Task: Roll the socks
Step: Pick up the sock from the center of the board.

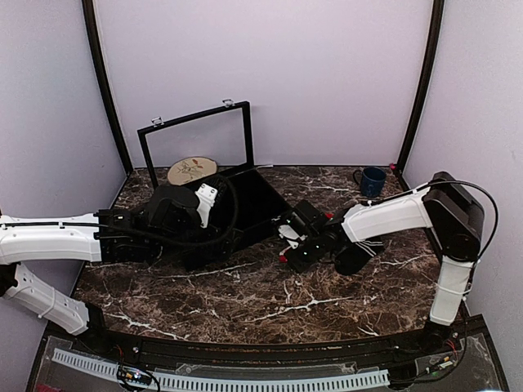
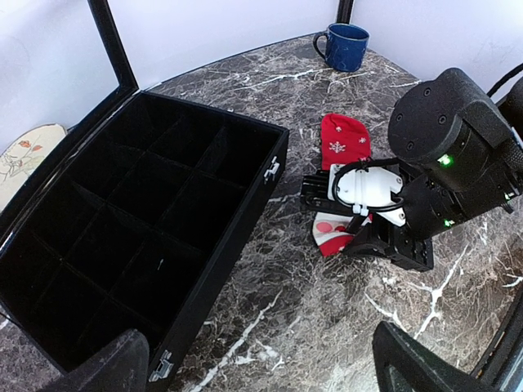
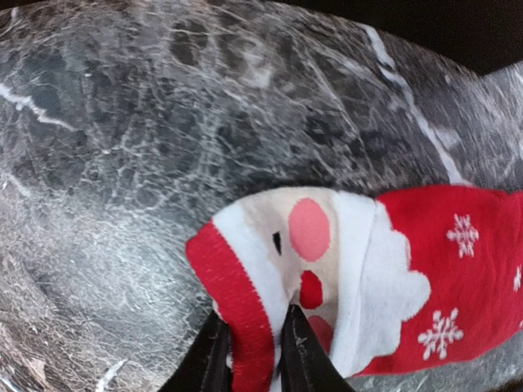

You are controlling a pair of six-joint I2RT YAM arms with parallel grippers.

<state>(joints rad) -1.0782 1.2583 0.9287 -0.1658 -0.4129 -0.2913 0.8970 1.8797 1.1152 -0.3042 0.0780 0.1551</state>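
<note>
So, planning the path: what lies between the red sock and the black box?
Just bare marble tabletop between red sock and black box; the left wrist view shows it.

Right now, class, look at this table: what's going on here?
The right arm's fingers are pinched on the Santa-face end of the red sock, which lies flat on the marble table beside an open black divided box. The left fingers hang wide open by the box, holding nothing. No rolling is visible yet.
</note>
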